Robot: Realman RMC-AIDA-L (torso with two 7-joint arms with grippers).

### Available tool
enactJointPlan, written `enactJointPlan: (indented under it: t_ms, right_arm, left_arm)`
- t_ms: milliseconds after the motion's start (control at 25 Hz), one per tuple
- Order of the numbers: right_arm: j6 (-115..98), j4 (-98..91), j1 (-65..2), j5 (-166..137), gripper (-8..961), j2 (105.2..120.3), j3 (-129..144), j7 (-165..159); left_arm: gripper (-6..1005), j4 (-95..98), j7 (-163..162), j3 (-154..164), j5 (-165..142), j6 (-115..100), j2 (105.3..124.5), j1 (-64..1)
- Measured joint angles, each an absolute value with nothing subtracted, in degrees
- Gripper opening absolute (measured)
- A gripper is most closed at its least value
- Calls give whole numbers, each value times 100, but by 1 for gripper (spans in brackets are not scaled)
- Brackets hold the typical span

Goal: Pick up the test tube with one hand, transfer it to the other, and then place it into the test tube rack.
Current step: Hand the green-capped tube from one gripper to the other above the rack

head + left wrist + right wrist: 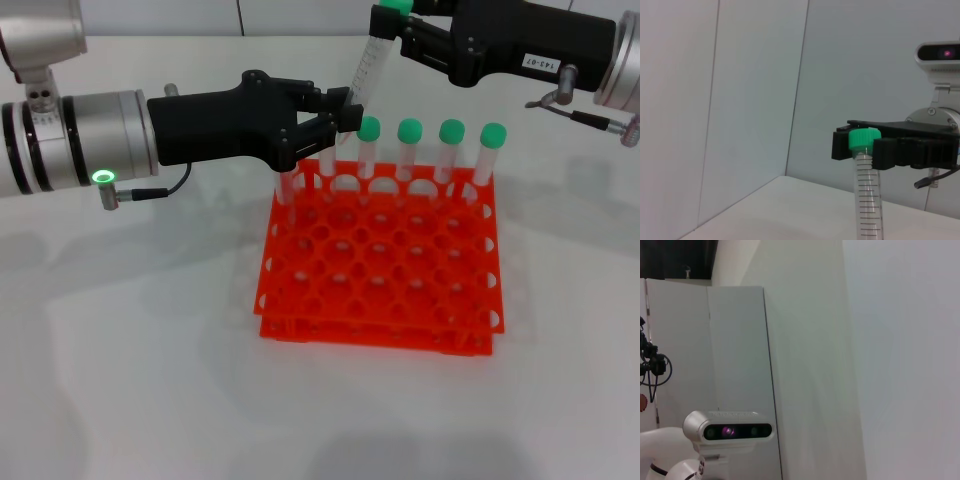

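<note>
Green-capped tube [368, 70] slants above the rack [380, 255], the right tool [395, 25] pinching its cap end, the left tool [335, 118] pinching its lower end.

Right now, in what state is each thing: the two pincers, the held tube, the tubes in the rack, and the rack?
left pincer: shut on the held tube's lower body.
right pincer: shut on the held tube near the cap.
held tube: capped, tilted, above the rack, gripped by both.
four green-capped tubes: upright in the back row.
rack: on the table, most holes empty.
</note>
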State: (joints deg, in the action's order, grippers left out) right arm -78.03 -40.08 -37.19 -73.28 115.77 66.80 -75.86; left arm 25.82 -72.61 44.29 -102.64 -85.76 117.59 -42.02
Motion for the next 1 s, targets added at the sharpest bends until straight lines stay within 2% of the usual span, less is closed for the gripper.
enactJointPlan:
  t_ms: [560, 1000]
  right_arm:
    - [-7789, -4030, -3694, -7333, 274, 11556, 6676, -7584]
    - [-7792, -4044, -3687, -7353, 265, 11557, 6680, -7585]
  left_arm:
    - [155, 2592, -7259, 4430, -10261, -8581, 11759, -4174]
    - [41, 2657, -7228, 4397, -10147, -8432, 11835, -4100]
